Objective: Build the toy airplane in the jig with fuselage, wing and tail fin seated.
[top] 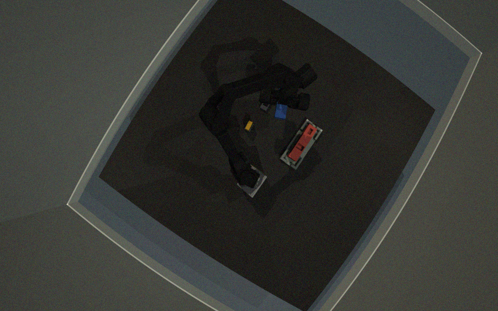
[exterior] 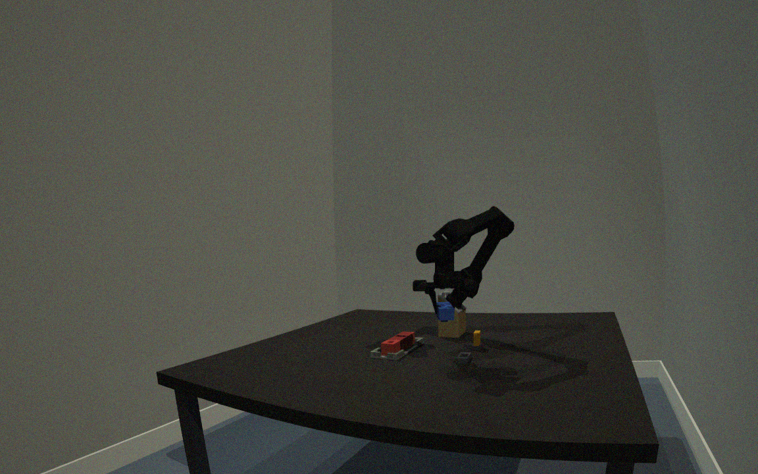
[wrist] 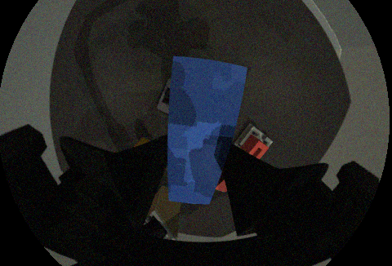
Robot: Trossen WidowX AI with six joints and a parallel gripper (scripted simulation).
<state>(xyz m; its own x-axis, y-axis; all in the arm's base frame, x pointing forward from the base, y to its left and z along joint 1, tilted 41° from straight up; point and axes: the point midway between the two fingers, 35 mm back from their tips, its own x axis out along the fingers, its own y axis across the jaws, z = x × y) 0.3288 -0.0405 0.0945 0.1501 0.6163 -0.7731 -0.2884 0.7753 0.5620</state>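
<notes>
My gripper (top: 281, 102) (exterior: 443, 303) (wrist: 196, 140) is shut on the blue wing (top: 280, 111) (exterior: 445, 311) (wrist: 204, 127) and holds it in the air above the table. The red fuselage (top: 301, 143) (exterior: 397, 342) (wrist: 254, 145) lies flat in the grey cradle (top: 293, 164) (exterior: 379, 353), to the side of and below the wing. Two dark sockets show on its top. The small yellow tail fin (top: 248, 125) (exterior: 476, 338) stands on the table, apart from the cradle.
A small grey stand (top: 263, 106) (exterior: 464, 355) sits on the dark table (top: 359, 154) (exterior: 311, 377) near the tail fin. The arm's base (top: 251, 181) (exterior: 451, 327) stands by the parts. The arm's links arch over the table's middle.
</notes>
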